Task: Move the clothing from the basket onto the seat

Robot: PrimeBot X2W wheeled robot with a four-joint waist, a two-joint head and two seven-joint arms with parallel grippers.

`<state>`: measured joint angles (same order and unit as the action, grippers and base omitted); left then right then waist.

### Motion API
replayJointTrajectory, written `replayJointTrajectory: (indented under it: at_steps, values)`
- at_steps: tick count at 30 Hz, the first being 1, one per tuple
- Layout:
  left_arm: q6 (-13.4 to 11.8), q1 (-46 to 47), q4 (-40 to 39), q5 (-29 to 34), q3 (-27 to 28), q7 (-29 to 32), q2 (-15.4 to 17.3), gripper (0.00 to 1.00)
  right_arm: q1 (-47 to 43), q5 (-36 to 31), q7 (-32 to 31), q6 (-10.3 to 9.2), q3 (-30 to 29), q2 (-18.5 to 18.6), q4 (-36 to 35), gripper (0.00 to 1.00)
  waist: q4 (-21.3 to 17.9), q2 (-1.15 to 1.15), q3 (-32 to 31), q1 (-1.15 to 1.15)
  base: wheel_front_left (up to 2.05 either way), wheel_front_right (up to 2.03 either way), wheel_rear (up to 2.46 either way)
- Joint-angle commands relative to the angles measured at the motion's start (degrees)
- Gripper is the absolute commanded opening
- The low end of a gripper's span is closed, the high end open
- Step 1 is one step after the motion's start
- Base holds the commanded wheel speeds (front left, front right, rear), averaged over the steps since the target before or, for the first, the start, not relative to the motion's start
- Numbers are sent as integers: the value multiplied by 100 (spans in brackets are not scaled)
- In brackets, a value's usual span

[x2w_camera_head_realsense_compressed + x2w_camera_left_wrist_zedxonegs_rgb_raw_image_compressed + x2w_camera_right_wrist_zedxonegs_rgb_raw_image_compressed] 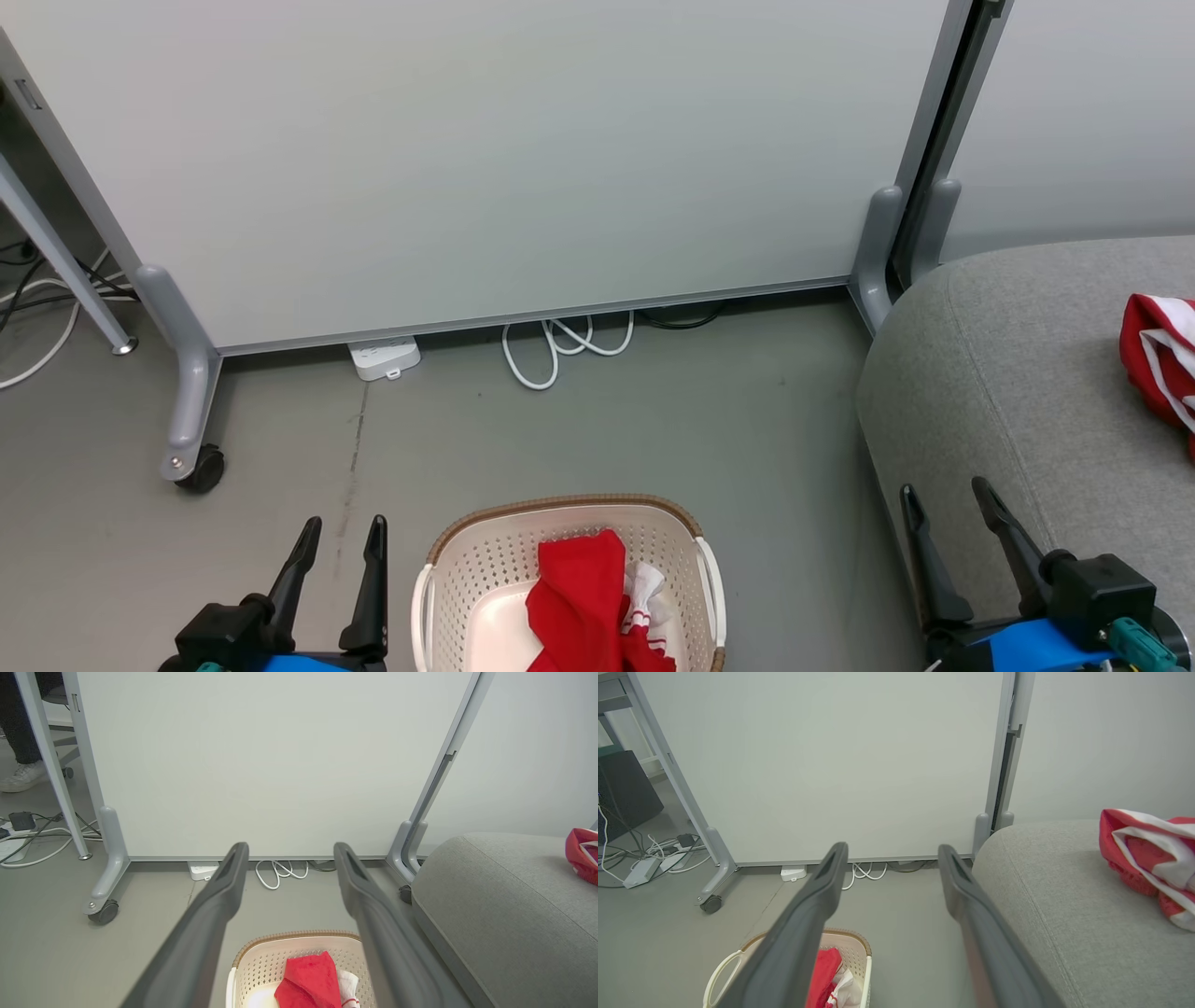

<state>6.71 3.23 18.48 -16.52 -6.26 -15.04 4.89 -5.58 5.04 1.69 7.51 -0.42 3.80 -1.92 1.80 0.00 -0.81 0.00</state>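
From the head, at 6 o'clock: the basket on the grey floor, with a red garment heaped inside, a white band at its right. At 3 o'clock: the seat, with the second garment lying on it at the frame edge, well apart from the basket. At 7 o'clock, the left gripper, fingers spread, empty. At 5 o'clock, the right gripper, also spread and empty, before the seat's front face. At 12 o'clock, a white partition panel on castors, with a power strip and a looped white cable beneath.

Along the left wrist: fingers wide apart, basket at 6 o'clock between them, and at 10 o'clock a person's white shoe and dark trouser leg beyond the panel.

Along the right wrist: basket at 7 o'clock, partly behind one finger; second garment at 3 o'clock, white bands plain; at 9 o'clock, further power strips and cables on the floor.
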Motion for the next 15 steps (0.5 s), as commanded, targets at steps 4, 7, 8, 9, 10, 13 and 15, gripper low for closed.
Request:
replayJointTrajectory:
  at_steps: [4, 7, 8, 9, 10, 13, 15]
  values:
    - [46, -63, 8, 66, 22, -21, -11, 100, 71, -49, 1, -4, 1, -15, 13, 100, 14, 0, 28, 0, 0, 0, 0]
    - [44, -70, 20, 83, 43, -21, -25, 100, 76, -41, 7, -4, -14, -19, 22, 100, 11, 0, 42, 0, 0, 0, 0]
    - [45, -70, 25, 86, 50, -21, -28, 100, 75, -30, 8, -4, -21, -21, 24, 100, 8, 0, 48, 0, 0, 0, 0]
    - [47, -70, 28, 88, 55, -21, -34, 100, 73, -8, 8, -4, -29, -26, 28, 100, 5, 0, 54, 0, 0, 0, 0]
    - [49, -73, 28, 92, 58, -21, -40, 100, 72, 7, 15, -4, -37, -29, 31, 100, 1, 0, 62, 0, 0, 0, 0]
    - [60, -59, 46, 103, 54, -21, -48, 100, 84, 14, 26, -4, -58, -35, 26, 100, -24, 0, 100, 0, 0, 0, 0]
    - [65, -17, 41, 94, 58, -21, -50, 100, 128, 11, 25, -4, -62, -36, -7, 100, -59, 0, 177, 0, 0, 0, 0]
